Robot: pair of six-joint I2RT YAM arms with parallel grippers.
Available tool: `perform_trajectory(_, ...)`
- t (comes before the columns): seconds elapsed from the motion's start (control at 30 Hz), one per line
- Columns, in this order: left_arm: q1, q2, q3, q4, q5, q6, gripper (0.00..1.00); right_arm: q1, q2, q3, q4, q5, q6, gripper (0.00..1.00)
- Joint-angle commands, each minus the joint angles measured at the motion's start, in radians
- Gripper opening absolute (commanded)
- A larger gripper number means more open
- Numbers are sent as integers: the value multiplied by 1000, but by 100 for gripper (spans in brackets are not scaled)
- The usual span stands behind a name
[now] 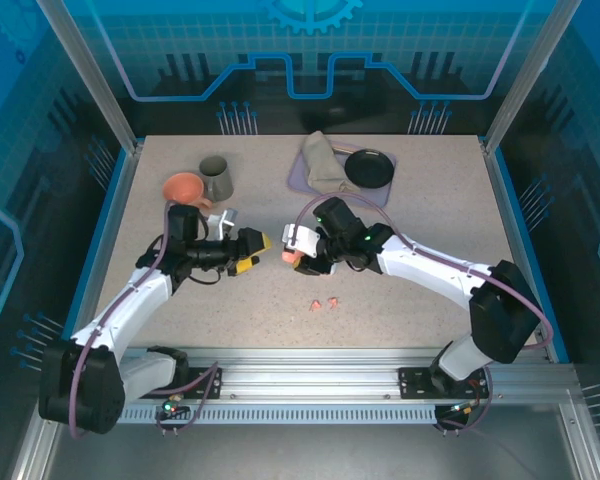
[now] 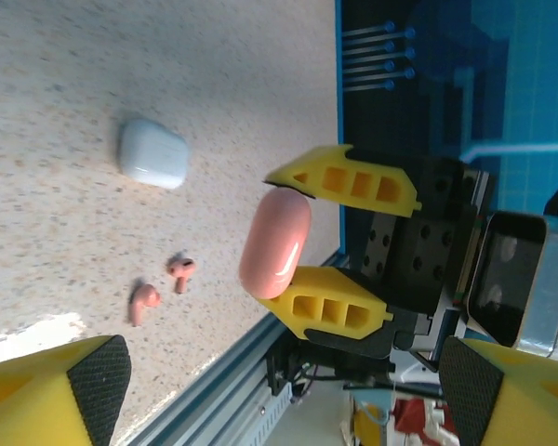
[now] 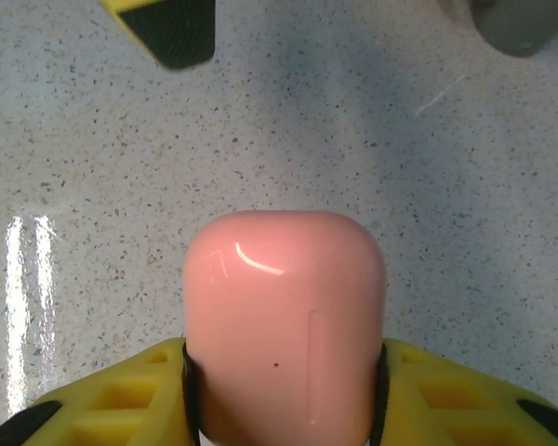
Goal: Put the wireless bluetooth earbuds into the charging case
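Note:
My right gripper is shut on a salmon-pink charging case, held well above the table with its rounded end sticking out past the yellow fingers. The left wrist view shows that same pink case clamped between the right gripper's fingers. Two pink earbuds lie loose on the table in front of the grippers, and appear as a pair of earbuds in the left wrist view. A closed white case rests on the table. My left gripper stands open and empty, facing the pink case. The white earbuds are out of view.
At the back left stand an orange cup and a grey mug. A purple tray at the back holds a folded cloth and a black dish. The table's front rail runs in front of the earbuds.

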Motion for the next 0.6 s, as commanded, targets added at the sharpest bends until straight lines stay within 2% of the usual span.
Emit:
perform_trajectory(0.0, -42, 29, 56, -4, 33, 61, 88, -13, -50, -24, 49, -55, -3, 40)
perform_trajectory(0.57, -172, 172, 181, -66, 11, 148, 66, -22, -91, -44, 59, -119, 43, 40)
